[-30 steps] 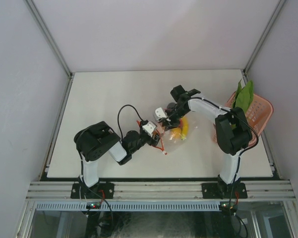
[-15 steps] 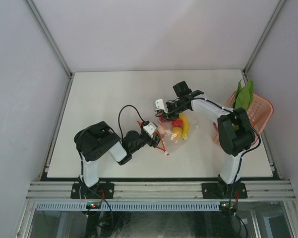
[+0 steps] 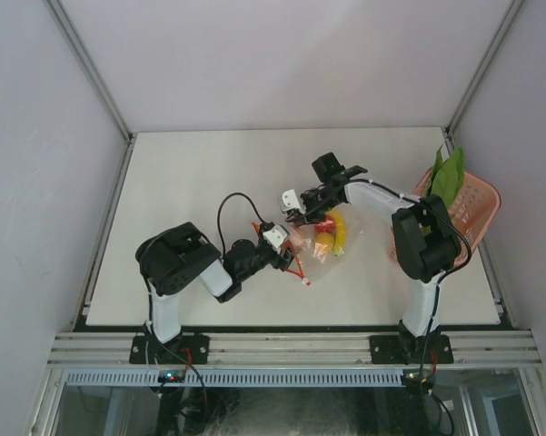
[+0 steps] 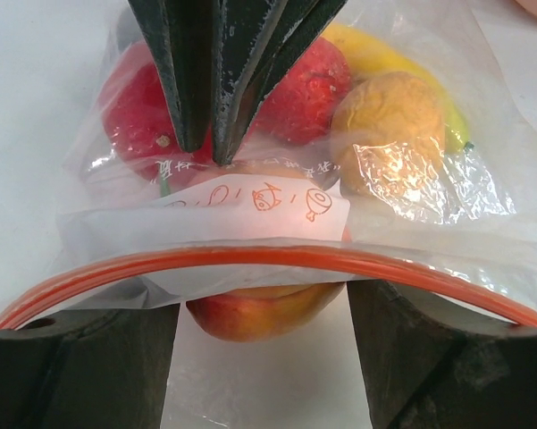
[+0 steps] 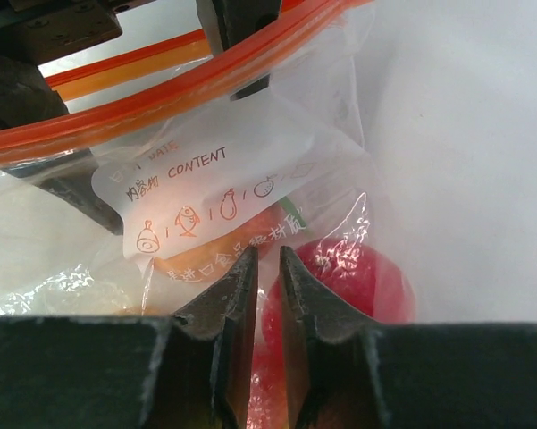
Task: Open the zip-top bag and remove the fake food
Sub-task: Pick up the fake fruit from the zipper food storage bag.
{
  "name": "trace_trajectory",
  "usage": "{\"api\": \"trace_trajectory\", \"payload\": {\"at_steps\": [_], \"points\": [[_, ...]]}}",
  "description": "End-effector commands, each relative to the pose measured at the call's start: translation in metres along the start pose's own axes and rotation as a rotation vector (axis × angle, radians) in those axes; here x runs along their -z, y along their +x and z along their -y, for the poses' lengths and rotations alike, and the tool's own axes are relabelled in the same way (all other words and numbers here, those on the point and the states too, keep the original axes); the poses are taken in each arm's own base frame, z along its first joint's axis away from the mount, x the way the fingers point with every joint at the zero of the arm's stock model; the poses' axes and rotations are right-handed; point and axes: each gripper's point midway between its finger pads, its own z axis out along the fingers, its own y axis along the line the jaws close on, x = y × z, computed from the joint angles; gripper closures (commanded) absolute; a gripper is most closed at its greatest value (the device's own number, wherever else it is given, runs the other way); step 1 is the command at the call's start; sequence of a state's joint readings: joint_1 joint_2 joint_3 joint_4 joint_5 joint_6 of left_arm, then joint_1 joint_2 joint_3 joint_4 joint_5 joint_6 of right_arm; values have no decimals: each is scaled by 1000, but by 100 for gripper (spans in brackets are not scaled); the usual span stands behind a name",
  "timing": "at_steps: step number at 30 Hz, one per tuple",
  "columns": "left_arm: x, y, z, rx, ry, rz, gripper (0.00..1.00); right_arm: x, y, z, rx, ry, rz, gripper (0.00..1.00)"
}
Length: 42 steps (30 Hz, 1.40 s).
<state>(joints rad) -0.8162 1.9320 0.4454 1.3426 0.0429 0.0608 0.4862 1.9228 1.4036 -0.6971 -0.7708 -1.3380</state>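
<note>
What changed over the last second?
The right gripper pulled away from the left gripper toward the table's far side, then eased slightly back. Its jaws look pinched on the zip-top bag film. The left arm, the bag's spot and the pink basket stayed put.

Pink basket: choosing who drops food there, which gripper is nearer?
Right. The right gripper is at the zip-top bag, left of the pink basket; the left gripper sits farther left.

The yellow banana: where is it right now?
In the top view, the banana lies inside the zip-top bag near the middle of the table, right of an orange fruit.
</note>
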Motion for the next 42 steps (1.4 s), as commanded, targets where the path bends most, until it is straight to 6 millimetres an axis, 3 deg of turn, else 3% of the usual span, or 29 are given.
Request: {"api": "trace_trajectory", "payload": {"at_steps": [1, 8, 12, 14, 24, 37, 42], "points": [[-5, -27, 2, -31, 18, 85, 28, -9, -13, -25, -18, -108, 59, 85], [1, -28, 3, -17, 23, 84, 43, -11, -15, -33, -14, -138, 67, 87], [10, -32, 3, -1, 20, 90, 64, -8, -14, -27, -21, -113, 53, 86], [17, -35, 4, 15, 19, 94, 68, -3, -14, -22, -32, -90, 52, 85], [52, -38, 16, 185, 46, 59, 78, 8, -6, -13, -64, -28, 34, 83], [84, -7, 35, 468, 33, -336, 83, 15, -8, -13, -73, -9, 19, 83], [100, -13, 37, 530, 15, -375, 84, 19, -11, -14, -69, -2, 23, 83]]}}
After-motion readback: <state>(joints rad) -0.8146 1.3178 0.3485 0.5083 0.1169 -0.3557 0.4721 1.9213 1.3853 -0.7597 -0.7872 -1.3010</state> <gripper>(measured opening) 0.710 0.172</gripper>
